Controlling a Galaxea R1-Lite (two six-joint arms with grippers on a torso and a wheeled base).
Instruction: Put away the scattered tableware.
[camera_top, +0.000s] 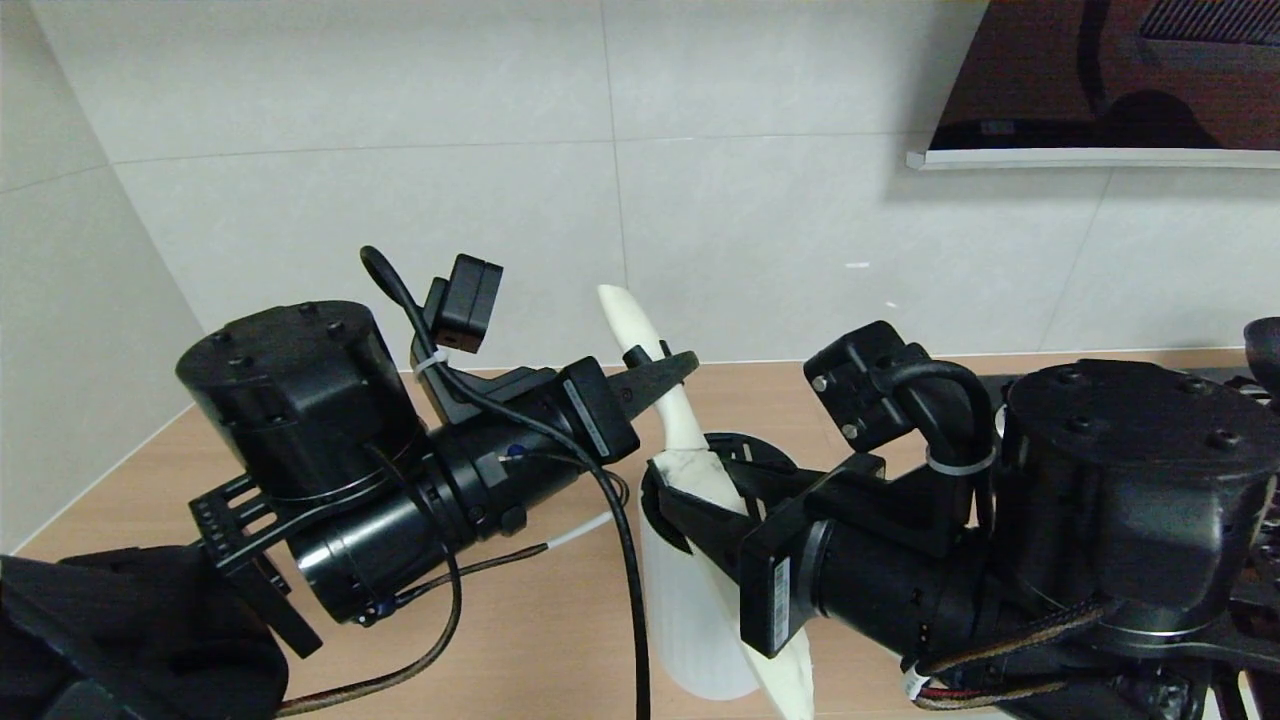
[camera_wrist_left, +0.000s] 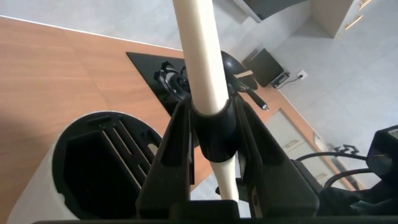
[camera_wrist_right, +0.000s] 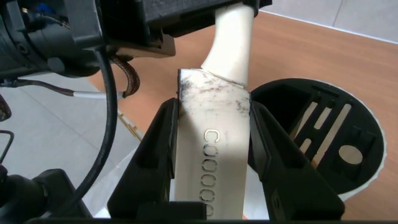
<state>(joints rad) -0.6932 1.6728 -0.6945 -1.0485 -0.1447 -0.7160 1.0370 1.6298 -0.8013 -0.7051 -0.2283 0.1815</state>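
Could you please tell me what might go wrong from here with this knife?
The left gripper clamps and the right gripper is releasing the white knife with a marbled flat blade; if the arms move out of step it could twist, slip or crack.
The knife is tilted, its tip seemingly outside the white cylindrical holder with black slotted insert, so lowering it might miss the slots or topple the holder.

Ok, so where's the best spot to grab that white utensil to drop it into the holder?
I'd grip the white utensil by its round handle, from the side, as the left pincer does. The handle is a slim rod at the upper end, which leaves the flat wide end, now in the opening right pincer, free to go down into the slotted holder.
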